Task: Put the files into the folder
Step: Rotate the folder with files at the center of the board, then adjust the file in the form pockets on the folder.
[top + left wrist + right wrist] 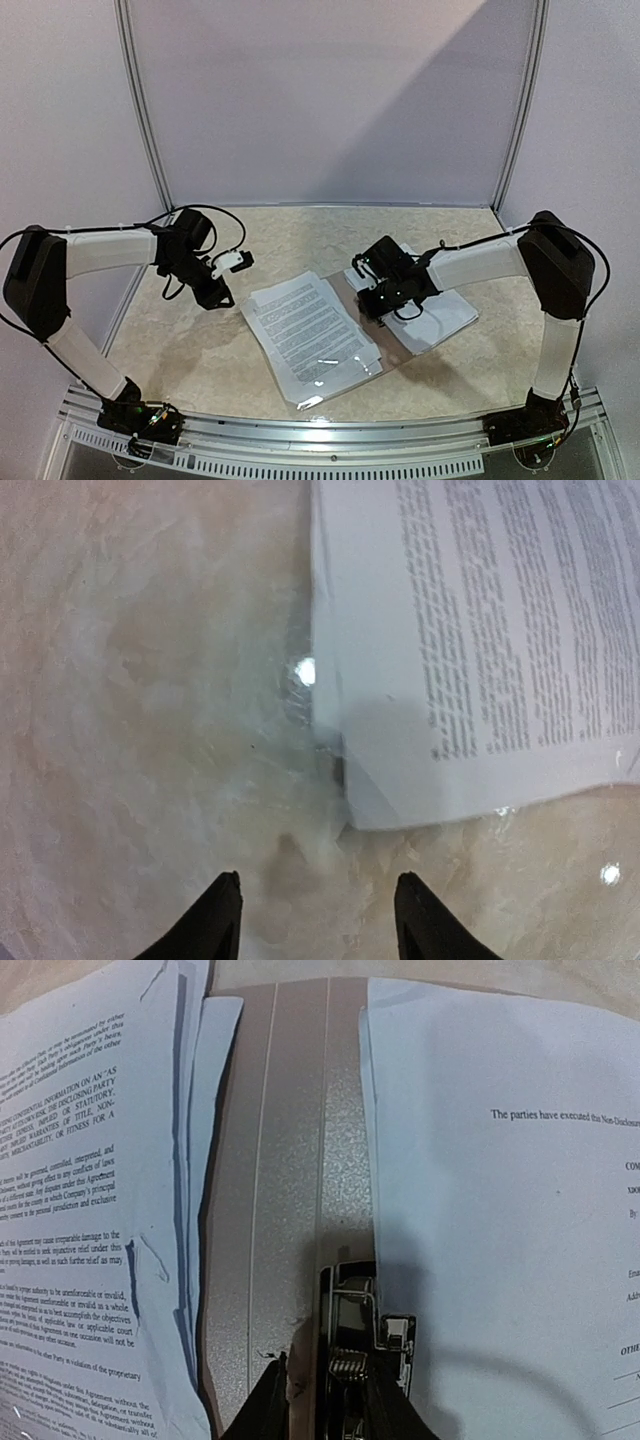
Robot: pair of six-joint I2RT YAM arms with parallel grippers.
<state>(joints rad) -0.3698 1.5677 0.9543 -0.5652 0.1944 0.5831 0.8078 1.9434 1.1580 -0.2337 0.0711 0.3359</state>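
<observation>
On the sparsely printed sheet (500, 1220) "The parties have executed this Non-Disclosu" is read, cut by the edge, and on the densely printed sheet (80, 1260) "DISCLOSING PARTY" and "this Agreement".

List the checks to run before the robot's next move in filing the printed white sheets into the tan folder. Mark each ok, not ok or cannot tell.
1. Left gripper free: ok, jaws apart over the marbled table, nothing between them.
2. Right gripper at the shiny metal clip on the flat tan-grey folder: ok, fingers flank it.
3. Clip actually gripped: cannot tell.
4. Left stack of printed white paper sheets squared up: not ok, edges fanned.
5. Right-hand white sheets held under the clip: cannot tell.
</observation>
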